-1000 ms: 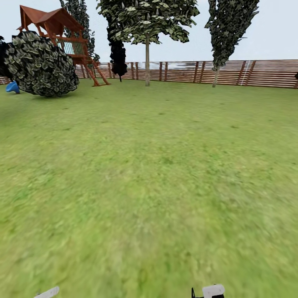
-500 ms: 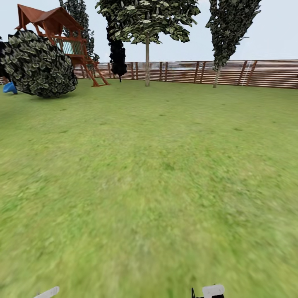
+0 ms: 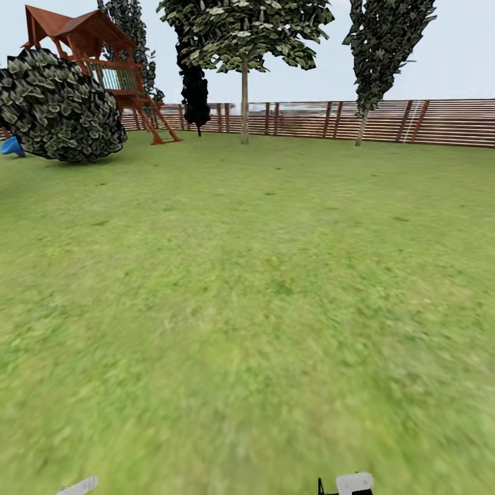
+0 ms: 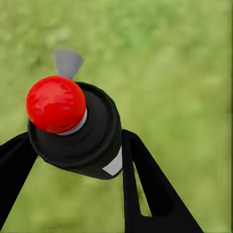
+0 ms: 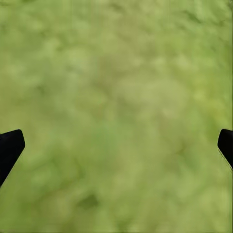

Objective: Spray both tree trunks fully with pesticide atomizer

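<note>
Shifted slightly left since a second ago: bush (image 3: 60, 106) and playhouse (image 3: 89, 41), from camera motion over the lawn (image 3: 247, 309). Left gripper (image 4: 73, 145) clamped on the pesticide atomizer (image 4: 75, 126), red knob facing the wrist camera. Right gripper (image 5: 116, 145) spread wide above grass. Two trees (image 3: 244, 103) by the far fence (image 3: 412, 122).

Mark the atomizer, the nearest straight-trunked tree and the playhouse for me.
pesticide atomizer (image 4: 73, 131): left wrist view, its dark body.
tree (image 3: 244, 103): head view, its trunk.
playhouse (image 3: 86, 31): head view, its red-brown roof.
</note>
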Motion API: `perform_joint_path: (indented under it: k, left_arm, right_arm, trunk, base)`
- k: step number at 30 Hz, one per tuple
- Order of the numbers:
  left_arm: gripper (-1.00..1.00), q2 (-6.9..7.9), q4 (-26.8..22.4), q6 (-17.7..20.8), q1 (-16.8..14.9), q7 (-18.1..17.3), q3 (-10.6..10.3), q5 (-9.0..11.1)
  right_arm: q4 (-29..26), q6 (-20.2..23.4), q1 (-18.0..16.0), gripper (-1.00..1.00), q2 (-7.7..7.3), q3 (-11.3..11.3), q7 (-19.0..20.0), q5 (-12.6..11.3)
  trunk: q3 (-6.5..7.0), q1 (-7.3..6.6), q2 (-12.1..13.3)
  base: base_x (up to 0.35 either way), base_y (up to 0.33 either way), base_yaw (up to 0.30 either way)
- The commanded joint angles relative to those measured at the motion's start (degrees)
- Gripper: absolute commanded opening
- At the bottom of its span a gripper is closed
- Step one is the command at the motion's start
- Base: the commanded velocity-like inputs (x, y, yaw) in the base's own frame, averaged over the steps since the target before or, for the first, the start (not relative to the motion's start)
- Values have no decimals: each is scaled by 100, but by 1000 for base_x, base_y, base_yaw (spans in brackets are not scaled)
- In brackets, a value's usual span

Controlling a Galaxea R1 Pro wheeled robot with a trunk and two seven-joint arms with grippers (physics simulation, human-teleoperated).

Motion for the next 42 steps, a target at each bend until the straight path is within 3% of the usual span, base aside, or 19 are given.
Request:
perform_joint_path:
  k: [1, 42]
  left_arm:
    - [-100, 2, 1, -14, -2, 26, -51, 24]
    - [-100, -6, 2, -14, -2, 22, -51, 23]
  right_arm:
    - [5, -9, -3, 100, 1, -40, -31, 61]
    - [5, -10, -3, 100, -7, -40, -31, 61]
  trunk:
    - [-5, 3, -2]
    - [-5, 3, -2]
  base:
    - [339, 0, 0]
    - [339, 0, 0]
